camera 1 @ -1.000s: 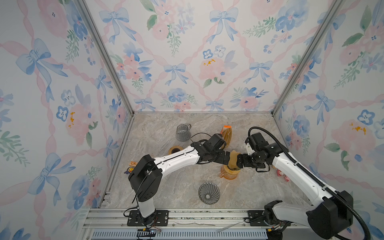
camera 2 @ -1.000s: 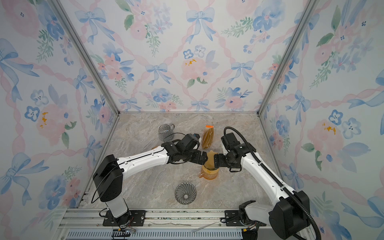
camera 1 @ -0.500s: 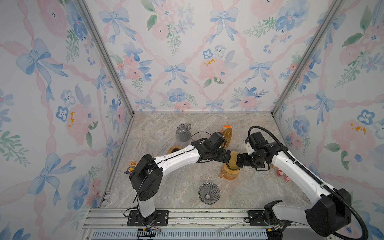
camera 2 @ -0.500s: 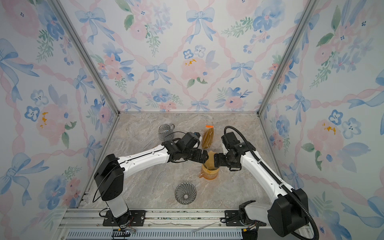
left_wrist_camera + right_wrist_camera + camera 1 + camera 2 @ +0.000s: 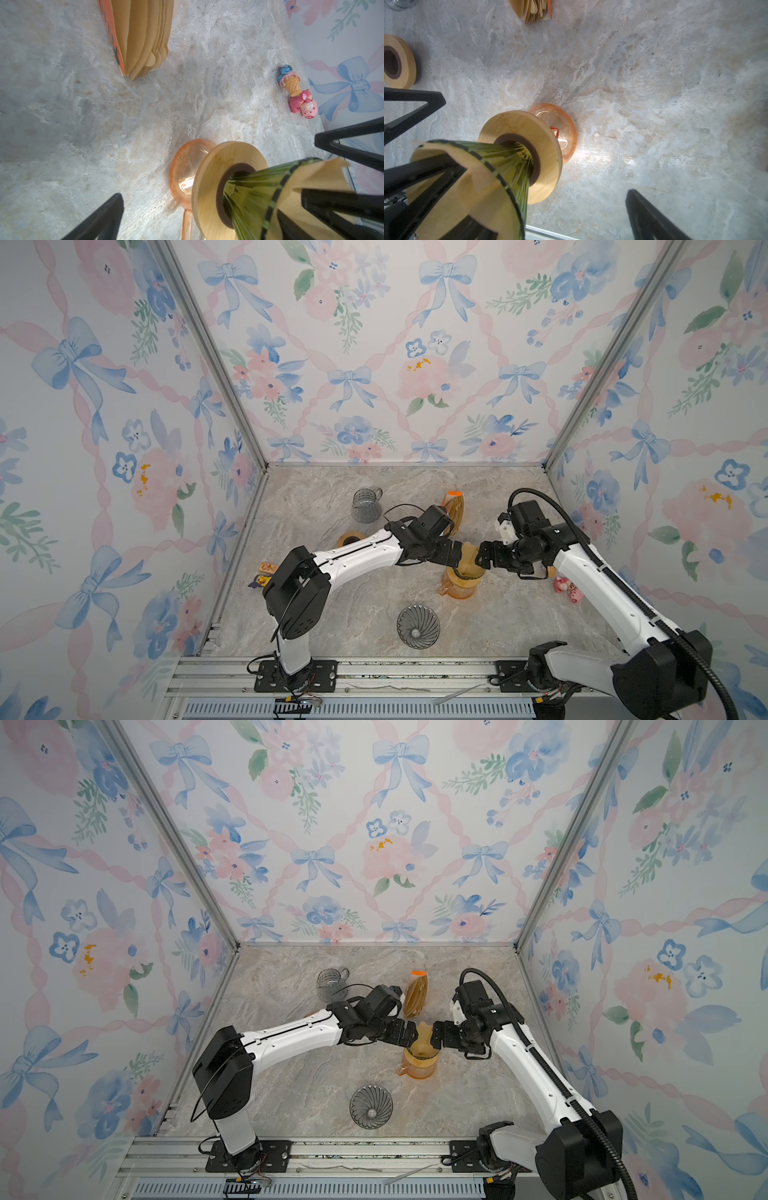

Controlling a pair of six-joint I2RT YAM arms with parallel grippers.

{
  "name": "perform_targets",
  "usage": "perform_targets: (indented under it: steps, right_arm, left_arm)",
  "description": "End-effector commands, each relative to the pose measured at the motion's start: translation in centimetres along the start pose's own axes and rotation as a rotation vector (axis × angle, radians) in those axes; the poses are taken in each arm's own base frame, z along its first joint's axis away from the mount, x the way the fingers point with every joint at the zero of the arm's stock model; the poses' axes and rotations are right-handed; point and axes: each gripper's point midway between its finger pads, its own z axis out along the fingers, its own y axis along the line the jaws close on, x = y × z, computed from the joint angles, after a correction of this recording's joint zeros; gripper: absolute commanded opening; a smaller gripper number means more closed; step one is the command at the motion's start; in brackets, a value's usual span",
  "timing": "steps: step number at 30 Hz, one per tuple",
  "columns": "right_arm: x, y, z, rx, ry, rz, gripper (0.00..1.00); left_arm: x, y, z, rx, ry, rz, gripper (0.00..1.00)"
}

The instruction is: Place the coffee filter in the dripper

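Arms (image 5: 357, 549) reaching inward, jaws wide, meeting at coffee filter (image 5: 468, 553) in dripper (image 5: 249, 187)

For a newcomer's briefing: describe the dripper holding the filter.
On the marble table, look right of centre. The green dripper sits in a wooden collar atop an orange carafe; unlike the empty grey dripper in front, it holds a paper filter.

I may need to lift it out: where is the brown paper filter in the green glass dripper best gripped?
Probably the free top edge of the brown paper filter, pinched from above with the paper between the jaws. It stands above the rim of the green glass dripper, whose wall covers the rest.
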Motion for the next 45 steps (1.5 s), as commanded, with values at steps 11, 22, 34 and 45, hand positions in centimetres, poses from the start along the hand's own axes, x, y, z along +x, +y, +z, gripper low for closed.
perform_targets:
  steps: [11, 22, 34, 45]
  right_arm:
    - [0.1, -1.2, 0.8, 0.056, 0.012, 0.001, 0.94]
    - [0.3, -1.4, 1.0, 0.068, 0.019, 0.010, 0.94]
    - [-0.6, 2.7, -1.6, -0.145, -0.036, -0.032, 0.94]
    - [-0.5, 1.9, 1.2, -0.067, 0.013, -0.025, 0.95]
  left_arm:
    - [-0.2, 0.4, 0.0, -0.006, 0.002, -0.012, 0.98]
    - [-0.1, 0.3, -0.2, 0.005, 0.006, -0.014, 0.98]
    - [-0.4, 0.2, -0.7, 0.016, -0.003, -0.014, 0.98]
    - [-0.6, -0.3, -1.2, 0.033, -0.009, -0.008, 0.98]
